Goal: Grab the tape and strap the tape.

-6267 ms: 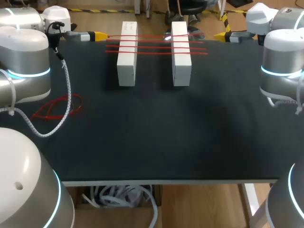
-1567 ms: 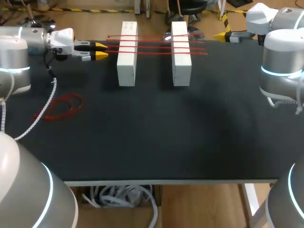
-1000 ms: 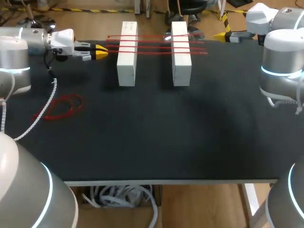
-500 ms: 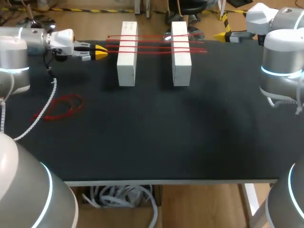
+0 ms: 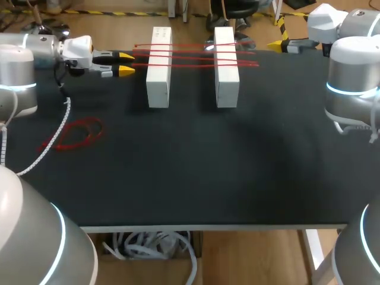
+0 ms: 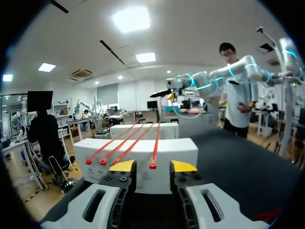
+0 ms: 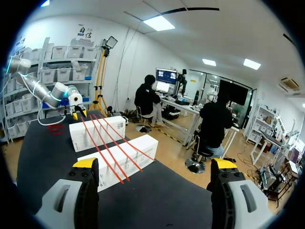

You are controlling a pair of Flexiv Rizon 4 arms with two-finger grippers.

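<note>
Fingertips of the left jaws stand parted with nothing gripped. In the left wrist view the knobbed end of one red tape sits level with the yellow tips, in the gap between them. Whether either tip touches it cannot be told. Three more tape ends lie just beside that one, off to one side of the jaws. All four red tapes lie side by side across the tops of two white blocks, the near block just ahead of the left jaws and the far block beyond it. The left arm comes in at the bench's far left corner.

The right jaws are spread wide and hold nothing, their fingertips looking out at the same blocks and tapes from the other side, well apart from them. The right arm is at the far right corner.

Both blocks stand on the black bench towards its far edge. A loose red bundle lies on the bench's left part, nearer than the left jaws.
</note>
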